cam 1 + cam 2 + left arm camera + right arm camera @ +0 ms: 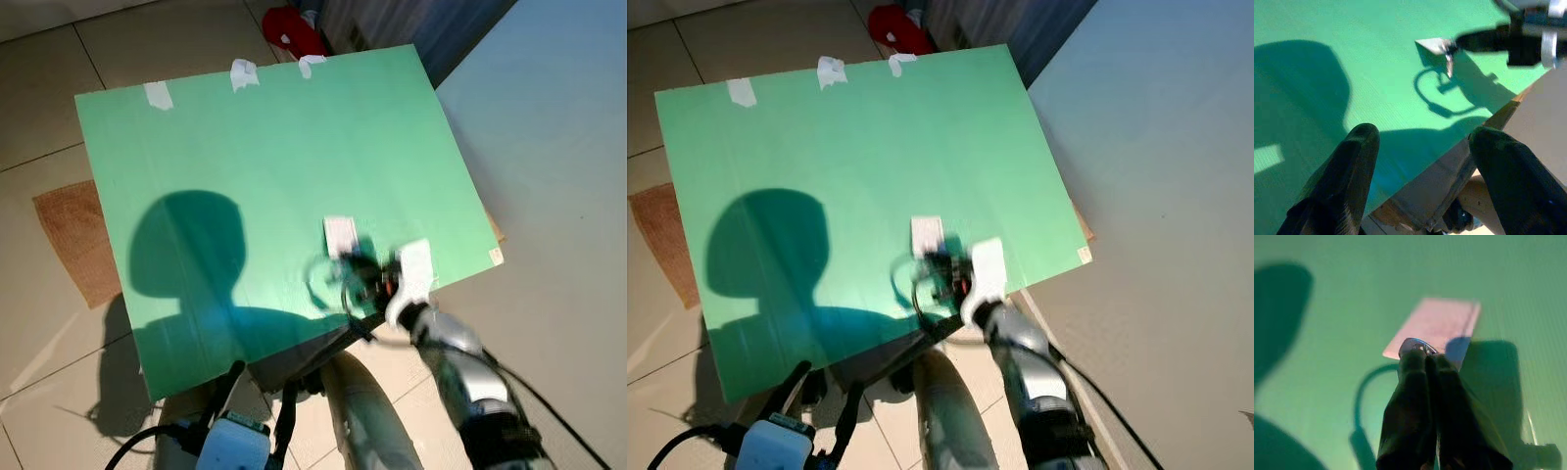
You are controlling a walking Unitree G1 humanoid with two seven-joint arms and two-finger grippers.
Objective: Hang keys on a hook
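We see the right gripper [1425, 357] with fingers pressed together on the keys [1417, 346], held at the white hook plate [1436, 323], toward four o'clock on the green board [265, 147]. The left gripper [1422, 142] hangs low, fingers apart.

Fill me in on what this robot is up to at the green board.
The robot's right gripper is shut on a key ring and holds it up to a small pale hook plate loose on the green board. The ring is right at the plate, but whether it has caught on the hook cannot be told. The left gripper hangs open below the board's lower edge, holding nothing.
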